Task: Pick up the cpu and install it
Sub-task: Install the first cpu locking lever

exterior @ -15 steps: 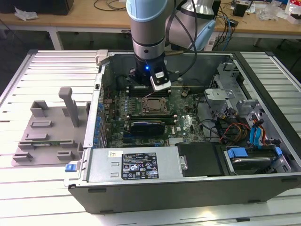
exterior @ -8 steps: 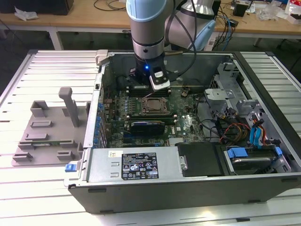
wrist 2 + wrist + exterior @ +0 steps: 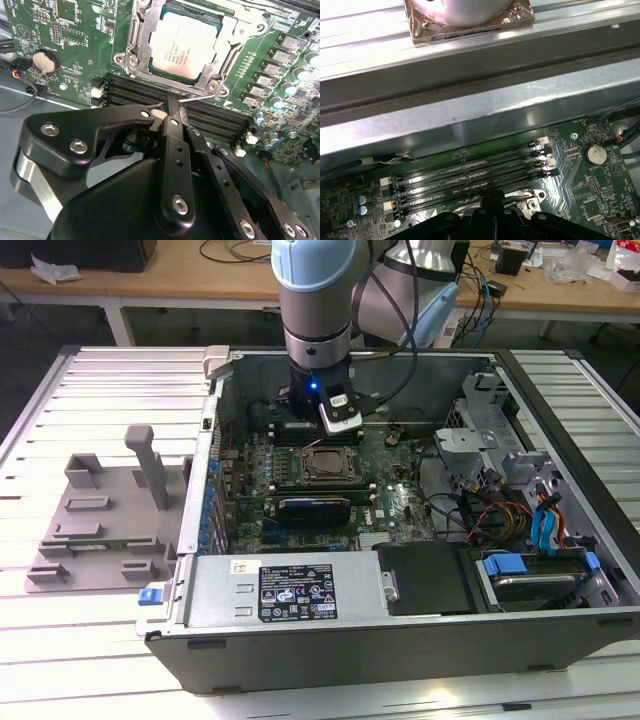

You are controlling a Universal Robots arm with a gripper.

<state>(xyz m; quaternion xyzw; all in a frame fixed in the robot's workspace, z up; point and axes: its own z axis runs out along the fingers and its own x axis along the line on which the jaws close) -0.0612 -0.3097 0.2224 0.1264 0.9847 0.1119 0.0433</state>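
The cpu (image 3: 184, 46) lies flat in its socket on the green motherboard, silver top up, with the metal socket frame (image 3: 137, 45) around it. In the exterior view the socket (image 3: 325, 465) sits mid-board inside the open computer case. My gripper (image 3: 171, 111) is low over the memory slots just beside the socket. Its black fingers are together, with nothing visible between them. Their tips are at the thin wire lever (image 3: 202, 98) along the socket's edge. In the first wrist view the gripper (image 3: 487, 212) hangs above the same slots. The arm's wrist (image 3: 315, 390) stands over the board's far side.
Black memory slots (image 3: 470, 175) run beside the socket. A coin battery (image 3: 45, 61) sits on the board. The case wall (image 3: 470, 112) rises close behind. A grey fixture plate with posts (image 3: 100, 515) lies at the exterior view's left; drive cage and cables (image 3: 540, 520) fill the right.
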